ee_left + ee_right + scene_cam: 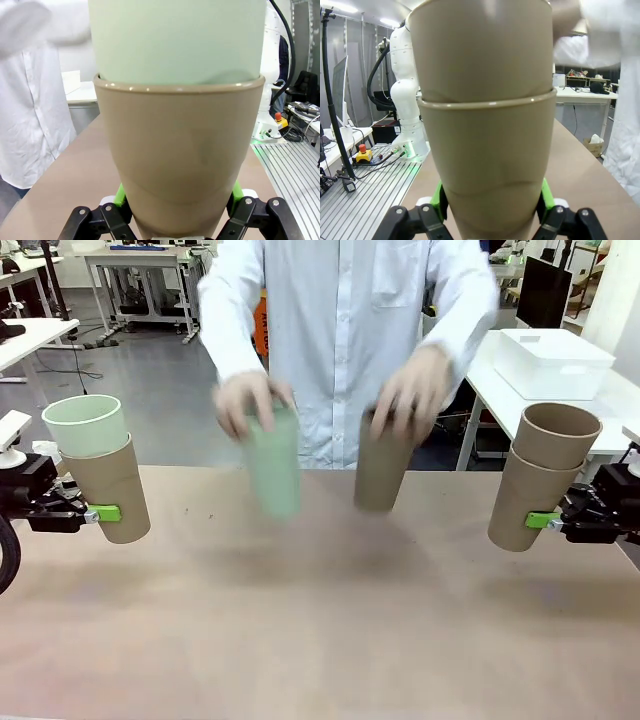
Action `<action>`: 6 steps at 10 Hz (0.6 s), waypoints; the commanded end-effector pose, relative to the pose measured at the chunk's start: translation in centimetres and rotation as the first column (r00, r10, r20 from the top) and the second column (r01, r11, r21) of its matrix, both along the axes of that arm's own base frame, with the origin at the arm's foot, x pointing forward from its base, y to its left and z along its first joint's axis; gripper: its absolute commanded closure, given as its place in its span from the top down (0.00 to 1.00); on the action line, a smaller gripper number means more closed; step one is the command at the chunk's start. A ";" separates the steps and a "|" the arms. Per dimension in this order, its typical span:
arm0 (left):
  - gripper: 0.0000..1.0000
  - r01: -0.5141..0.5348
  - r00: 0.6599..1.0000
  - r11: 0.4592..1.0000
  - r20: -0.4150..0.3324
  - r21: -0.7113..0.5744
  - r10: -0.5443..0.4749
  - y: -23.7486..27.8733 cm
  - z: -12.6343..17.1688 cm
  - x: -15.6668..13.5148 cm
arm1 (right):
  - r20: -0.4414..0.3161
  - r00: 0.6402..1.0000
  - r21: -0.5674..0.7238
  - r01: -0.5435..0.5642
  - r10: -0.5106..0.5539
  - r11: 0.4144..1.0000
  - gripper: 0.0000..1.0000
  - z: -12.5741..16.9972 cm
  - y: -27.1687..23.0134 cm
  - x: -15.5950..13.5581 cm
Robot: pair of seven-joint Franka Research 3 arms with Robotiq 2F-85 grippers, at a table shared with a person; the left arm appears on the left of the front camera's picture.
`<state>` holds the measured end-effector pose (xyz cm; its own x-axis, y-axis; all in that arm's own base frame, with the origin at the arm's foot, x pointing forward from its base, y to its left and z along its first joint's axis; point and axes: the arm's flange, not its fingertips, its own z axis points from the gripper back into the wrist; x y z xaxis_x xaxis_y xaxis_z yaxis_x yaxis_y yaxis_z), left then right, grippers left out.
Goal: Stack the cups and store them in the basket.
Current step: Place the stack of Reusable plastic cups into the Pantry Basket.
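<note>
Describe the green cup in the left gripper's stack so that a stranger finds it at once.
At the table's left edge, the left gripper clamps a tan cup. The pale mint cup stands nested in it. The other mint cup is single, under the person's hand.

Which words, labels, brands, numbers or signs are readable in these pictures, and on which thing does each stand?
None can be read.
Mint-in-tan stack, tan stack, the person's mint cup and tan cup: plain, no print.
Basket: plain white.
Orange object behind the person: any print is too blurred to read.
</note>
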<state>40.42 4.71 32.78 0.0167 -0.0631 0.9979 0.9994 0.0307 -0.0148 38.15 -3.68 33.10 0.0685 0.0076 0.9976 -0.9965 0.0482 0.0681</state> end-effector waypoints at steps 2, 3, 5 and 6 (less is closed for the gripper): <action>0.84 0.000 1.000 1.000 0.010 -0.005 0.000 0.0 0.5 0.1 | 0.006 1.000 0.002 0.007 -0.007 1.000 0.85 0.4 0.0 0.1; 0.84 0.000 1.000 1.000 0.010 -0.005 0.000 0.0 0.5 0.1 | 0.006 1.000 0.002 0.007 -0.007 1.000 0.85 0.4 0.0 0.1; 0.84 0.000 1.000 1.000 0.010 -0.005 0.000 0.0 0.5 0.1 | 0.006 1.000 0.002 0.007 -0.007 1.000 0.85 0.4 0.0 0.1; 0.84 0.000 1.000 1.000 0.010 -0.005 0.000 0.0 0.5 0.1 | 0.006 1.000 0.002 0.007 -0.007 1.000 0.85 0.4 0.0 0.1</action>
<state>40.42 4.71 32.78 0.0166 -0.0631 0.9979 0.9994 0.0307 -0.0147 38.15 -3.68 33.10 0.0685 0.0076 0.9976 -0.9965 0.0482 0.0681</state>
